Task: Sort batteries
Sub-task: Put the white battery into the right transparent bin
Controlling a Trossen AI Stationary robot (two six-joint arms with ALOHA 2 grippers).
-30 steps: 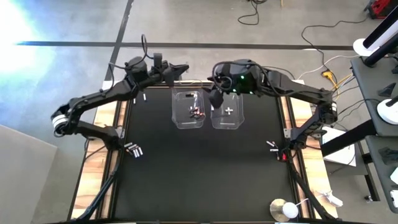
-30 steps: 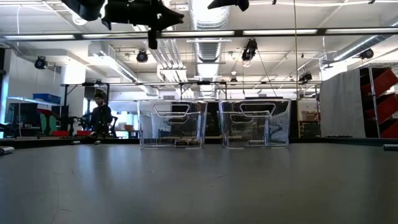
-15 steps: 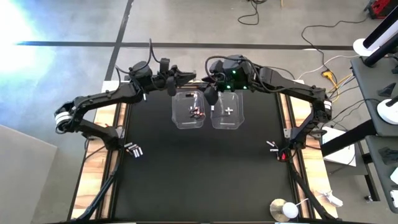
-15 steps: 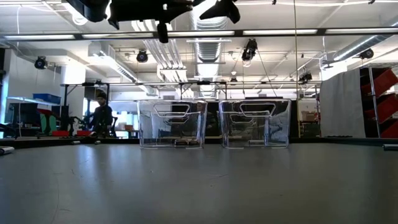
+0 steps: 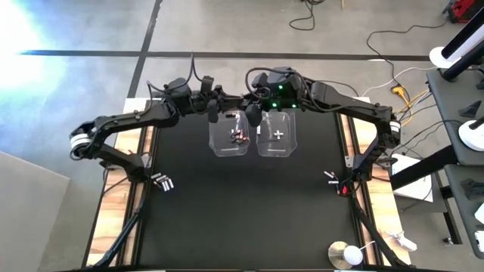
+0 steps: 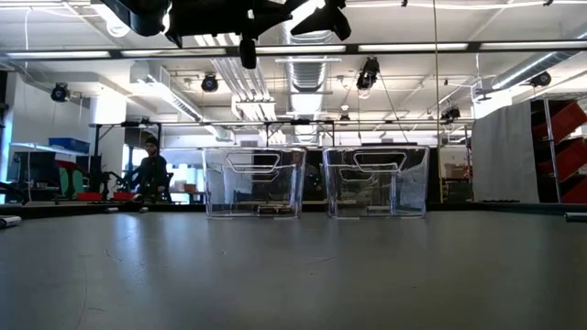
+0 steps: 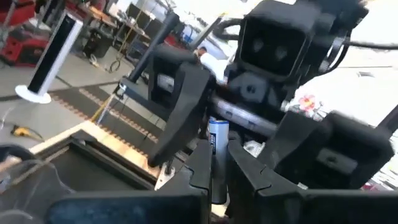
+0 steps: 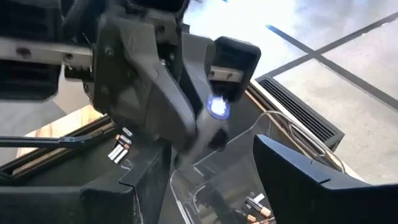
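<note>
My left gripper (image 7: 216, 163) is shut on one silver-and-blue battery (image 7: 217, 133), high above the far rim of the left clear tub (image 5: 219, 145). Facing it from the right, my right gripper (image 5: 252, 115) is open. Its fingers (image 7: 179, 104) stand on either side of the battery's free end (image 8: 217, 108); I cannot tell whether they touch it. Dark batteries with reddish marks (image 5: 240, 137) lie in the left tub. No batteries lie in the right tub (image 5: 291, 147). My left gripper pinches the battery's rear part (image 7: 216, 153) between its two fingers. The battery lies along the fingers and sticks out past their tips. The fingers point roughly level toward the table's right side. The battery is lifted clear, high above the tubs.
Loose batteries lie near the table's left edge (image 5: 162, 181) and right edge (image 5: 333, 179). A white round object (image 5: 346, 254) sits at the near right corner. A person (image 6: 147, 170) is in the room far behind the table. Black table surface (image 5: 242, 211) lies in front of the tubs.
Both grippers have drawn toward each other above the tubs' far rims: the left one toward the table's right with the battery, the right one toward the left. Neither gripper's finger gap has changed.
</note>
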